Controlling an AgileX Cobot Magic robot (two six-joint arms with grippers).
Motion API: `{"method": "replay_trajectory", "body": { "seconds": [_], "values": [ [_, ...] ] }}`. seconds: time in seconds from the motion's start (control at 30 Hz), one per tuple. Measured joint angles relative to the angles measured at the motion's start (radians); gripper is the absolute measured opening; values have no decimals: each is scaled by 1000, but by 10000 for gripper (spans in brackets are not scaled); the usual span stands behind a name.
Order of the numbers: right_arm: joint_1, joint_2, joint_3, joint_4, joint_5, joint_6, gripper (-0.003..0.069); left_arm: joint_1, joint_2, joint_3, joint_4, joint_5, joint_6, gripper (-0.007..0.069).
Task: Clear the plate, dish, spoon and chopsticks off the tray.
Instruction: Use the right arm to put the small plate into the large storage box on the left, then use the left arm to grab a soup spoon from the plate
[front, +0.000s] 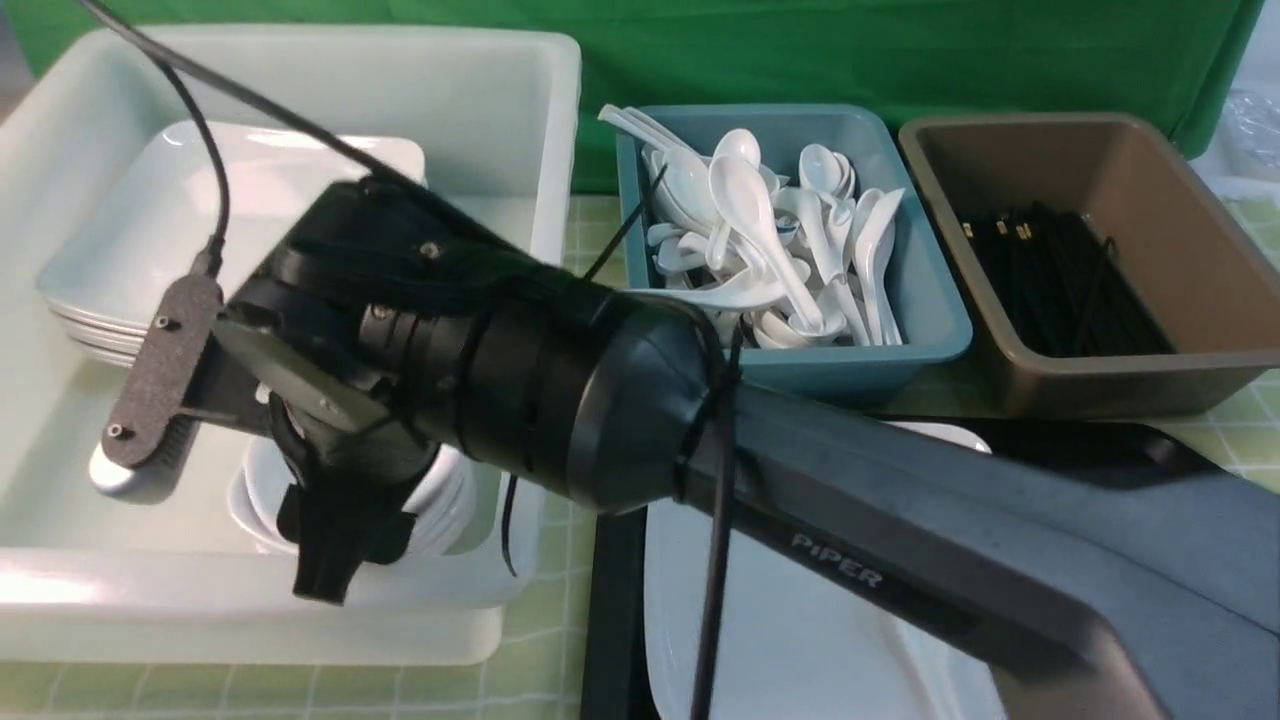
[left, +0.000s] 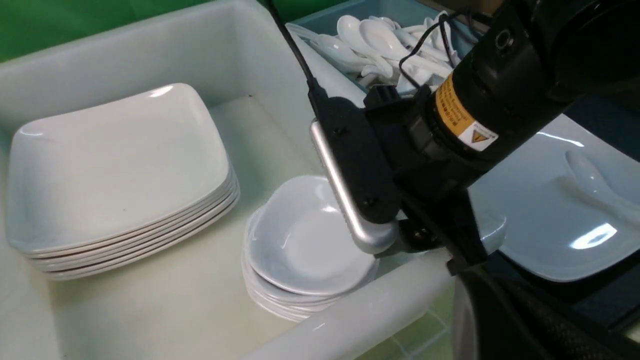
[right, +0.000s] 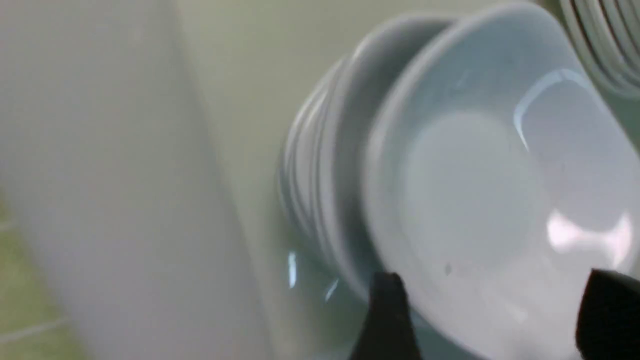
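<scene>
My right gripper (right: 492, 315) released, jaws spread wide above dish (left: 300, 240) resting on stack (left: 280, 295) at near edge of tub (front: 250, 620). Dish done. Plate (left: 550, 200) and spoon (left: 600, 190) left on tray (front: 612, 620); chopsticks unseen.

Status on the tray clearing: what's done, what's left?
Done: the dish lies atop the small-dish stack in the white tub. In hand: nothing; the right end effector hangs open over it. To do: the plate, with the spoon on it, sits on the tray. No chopsticks visible there, but the arm hides much.
</scene>
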Motion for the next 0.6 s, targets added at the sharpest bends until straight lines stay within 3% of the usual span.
{"method": "replay_trajectory", "body": {
  "seconds": [0.13,0.3,0.43,0.5,0.6],
  "values": [
    [20,-115,-12,6,89,35,494,0,44,0,-7,-32,0,21],
    [6,-324,79,6,90,139,304,0,192,0,-44,-65,0,21],
    [-57,-571,386,5,90,245,150,0,317,-13,-189,-89,27,21],
    [-114,-738,572,3,89,304,115,0,399,-18,-296,-133,68,21],
    [-172,-921,787,-2,88,366,104,0,497,-21,-358,-191,98,21]
  ]
}}
